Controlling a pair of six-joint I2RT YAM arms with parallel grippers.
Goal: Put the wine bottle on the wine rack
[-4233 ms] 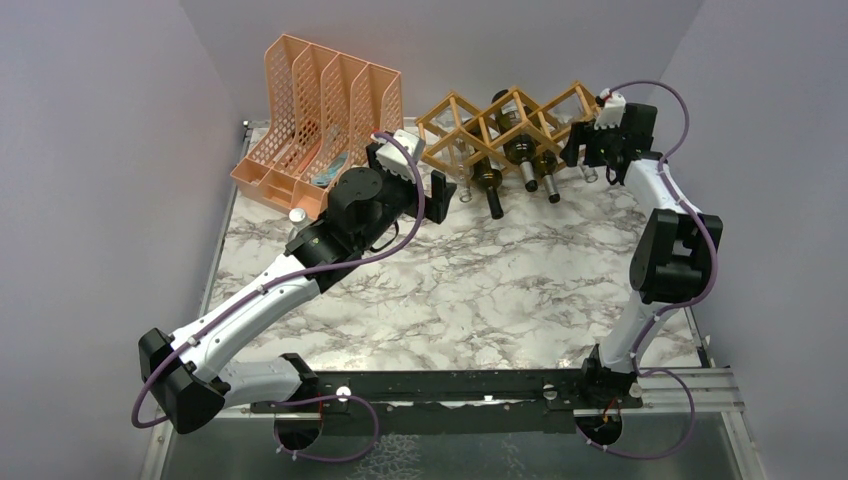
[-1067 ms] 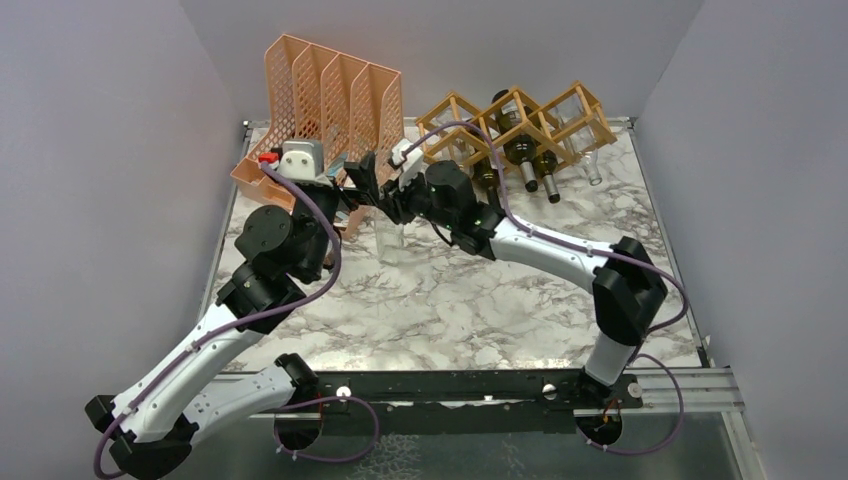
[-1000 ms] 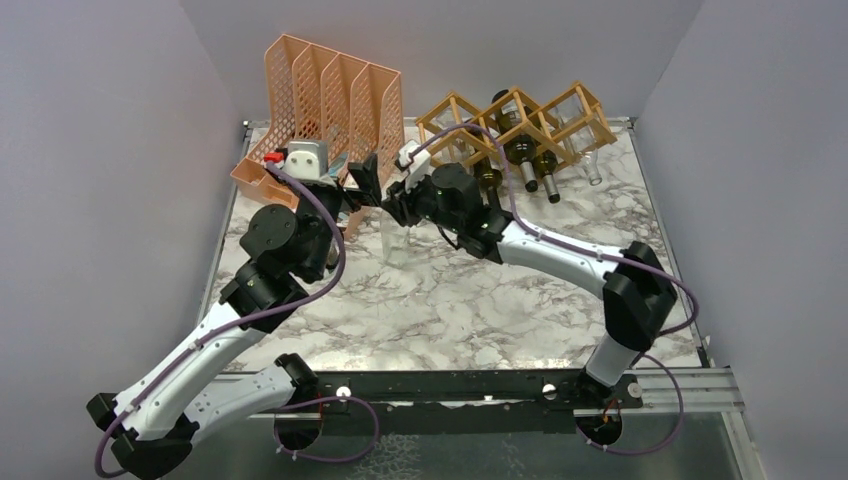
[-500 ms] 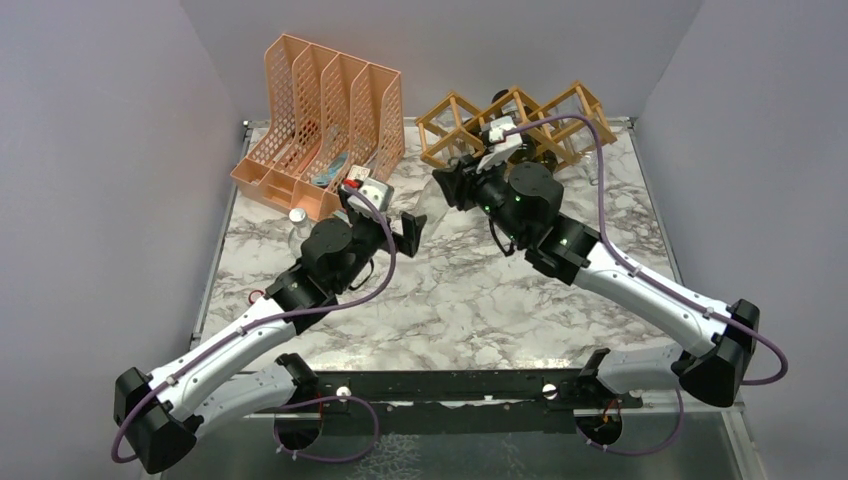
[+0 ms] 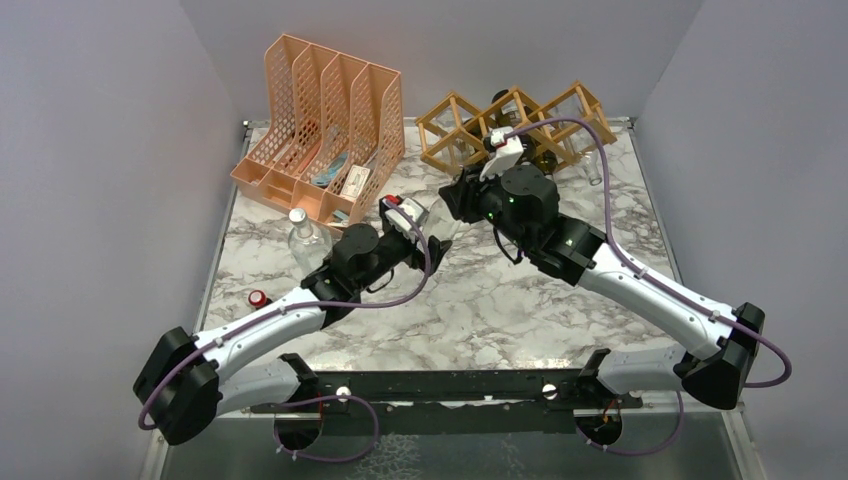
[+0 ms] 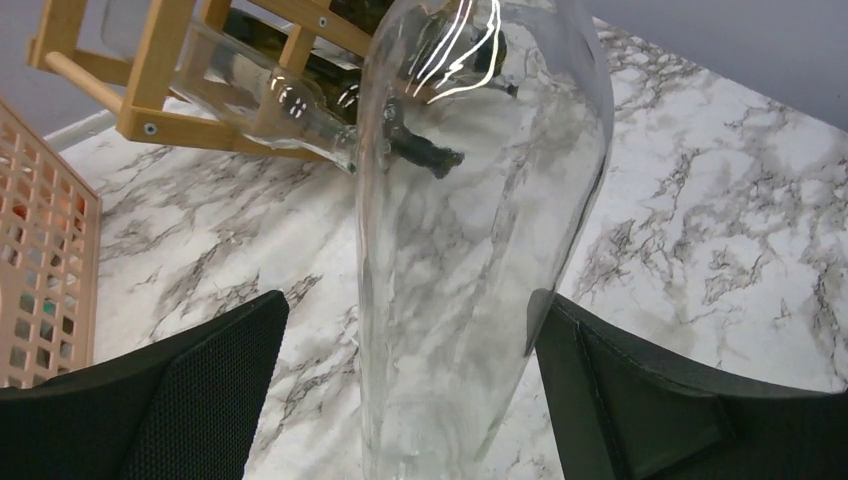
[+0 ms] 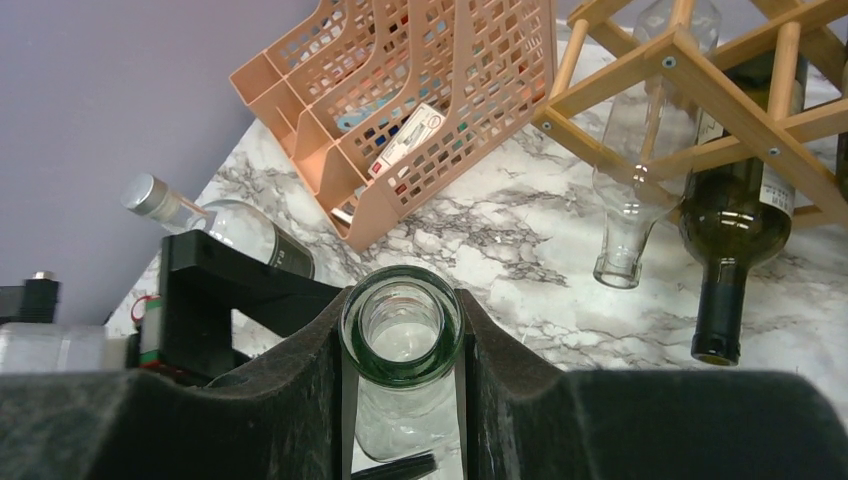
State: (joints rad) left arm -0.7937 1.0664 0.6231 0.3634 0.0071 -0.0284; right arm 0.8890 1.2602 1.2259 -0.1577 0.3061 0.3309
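Note:
A clear glass wine bottle (image 6: 470, 250) stands roughly upright over the marble table near the middle. My right gripper (image 7: 402, 310) is shut on its neck just under the green-tinted mouth (image 7: 400, 377); from above this gripper (image 5: 458, 197) sits in front of the wine rack (image 5: 510, 125). My left gripper (image 6: 410, 330) is open, its black fingers (image 6: 170, 400) on either side of the bottle's lower body, with a gap on the left. From above, the left gripper (image 5: 428, 238) is just below-left of the right one. The tan lattice rack (image 7: 700, 80) holds dark bottles and a clear one.
A peach mesh file organizer (image 5: 320, 120) stands at the back left. A clear bottle with a silver cap (image 5: 303, 238) stands in front of it, and a small red cap (image 5: 257, 298) lies near the left edge. Bottle necks (image 7: 720, 320) stick out of the rack toward me.
My right gripper has carried the bottle from beside the organizer rightward to in front of the rack. The left gripper has swung right and now straddles the bottle's body.

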